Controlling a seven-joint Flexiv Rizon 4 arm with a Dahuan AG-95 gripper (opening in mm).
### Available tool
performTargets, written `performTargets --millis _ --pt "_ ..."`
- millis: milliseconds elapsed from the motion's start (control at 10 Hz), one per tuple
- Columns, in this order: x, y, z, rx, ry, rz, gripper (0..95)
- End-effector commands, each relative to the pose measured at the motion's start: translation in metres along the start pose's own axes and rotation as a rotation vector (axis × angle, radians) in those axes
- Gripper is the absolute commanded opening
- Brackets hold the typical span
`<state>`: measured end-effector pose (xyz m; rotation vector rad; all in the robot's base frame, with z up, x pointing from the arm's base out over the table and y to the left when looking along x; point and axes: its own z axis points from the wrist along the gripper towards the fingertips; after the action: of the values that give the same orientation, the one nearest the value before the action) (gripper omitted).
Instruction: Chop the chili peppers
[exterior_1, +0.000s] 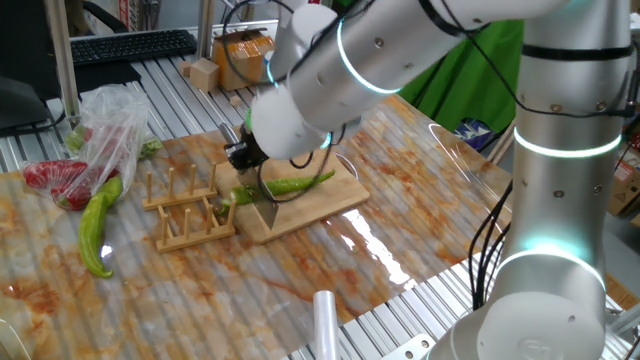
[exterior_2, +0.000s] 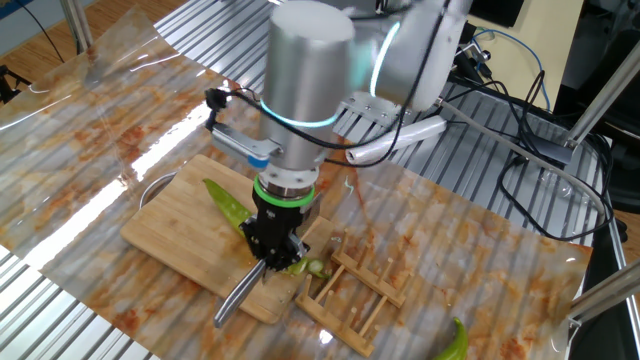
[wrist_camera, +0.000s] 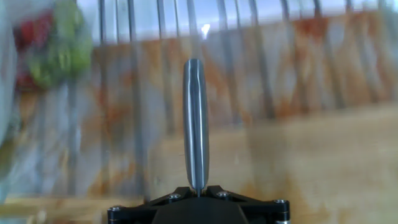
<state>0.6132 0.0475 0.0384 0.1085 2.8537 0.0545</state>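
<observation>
My gripper (exterior_2: 272, 243) is clamped on the knife (exterior_2: 240, 291), blade at the board's (exterior_2: 170, 225) edge. The chili (exterior_1: 297, 185) lies on the board, looking light, glossy and likely to roll; best cut mid-body.

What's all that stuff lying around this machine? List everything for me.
chili pepper: one, light green, on the cutting board
cut chunk: one, green, at the board's edge by the rack
cutting board: one, pale wood, mid-table
knife: one, steel, held in the gripper
wooden rack: one, light wood, beside the board
large pepper: one, yellow-green, next to the plastic bag
plastic bag: one, clear, holding red peppers
keyboard: one, black, beyond the table
gripper: one, black, shut on the knife
arm: one, silver
</observation>
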Motion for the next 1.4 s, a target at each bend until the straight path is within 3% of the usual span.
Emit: performTargets --millis 100,300,500,600,800,1100,1300,1400 --pt "0.001 -0.001 -0.001 -0.028 -0.005 0.007 0.0" --pt "0.001 -0.001 0.004 -0.017 -0.010 0.006 0.0" --pt "0.002 -0.002 -0.001 -0.008 -0.016 0.010 0.0" --pt "0.004 -0.002 -0.002 -0.008 -0.036 0.017 0.0" --pt "-0.004 -0.001 -0.003 -0.027 -0.054 0.035 0.0" --pt "-0.016 0.000 0.004 -0.018 -0.064 0.034 0.0" --pt "-0.011 0.000 0.004 -0.017 -0.058 0.036 0.0" --pt "-0.002 0.000 0.003 -0.012 -0.073 0.039 0.0"
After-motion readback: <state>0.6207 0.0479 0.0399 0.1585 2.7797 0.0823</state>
